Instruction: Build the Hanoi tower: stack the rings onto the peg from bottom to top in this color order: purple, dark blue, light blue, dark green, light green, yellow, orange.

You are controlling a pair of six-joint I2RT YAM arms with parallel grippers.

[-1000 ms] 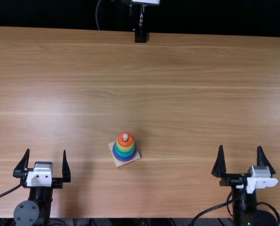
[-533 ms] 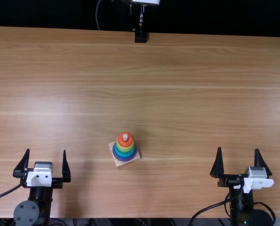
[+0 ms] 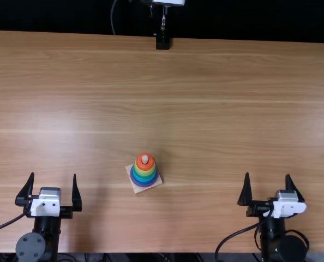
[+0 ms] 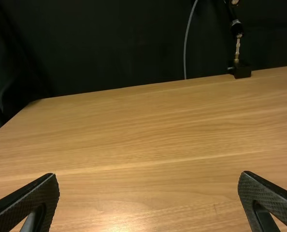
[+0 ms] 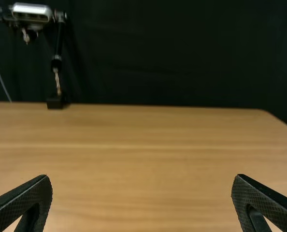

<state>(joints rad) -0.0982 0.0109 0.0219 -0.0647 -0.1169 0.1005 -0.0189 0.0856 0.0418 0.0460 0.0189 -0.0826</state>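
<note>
Lately, the right black tool (image 3: 267, 174) has drawn back and slightly inward, spread open; the rainbow stack of round rings (image 3: 144, 173) remains on its pale square base (image 3: 137, 189), so stacking seems finished. The left black tool (image 3: 53, 174) is also released. Wide room separates both from the stack, near the brown wooden counter's (image 3: 205, 229) near edge.

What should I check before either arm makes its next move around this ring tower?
1. Orange ring on top: ok.
2. Peg tip poking through it: ok.
3. Purple ring lowest, above the square base: ok.
4. Both green rings present and in order: cannot tell, the bands blend.
5. Left pincer open, empty, apart from the tower: ok.
6. Right pincer likewise: ok.
</note>
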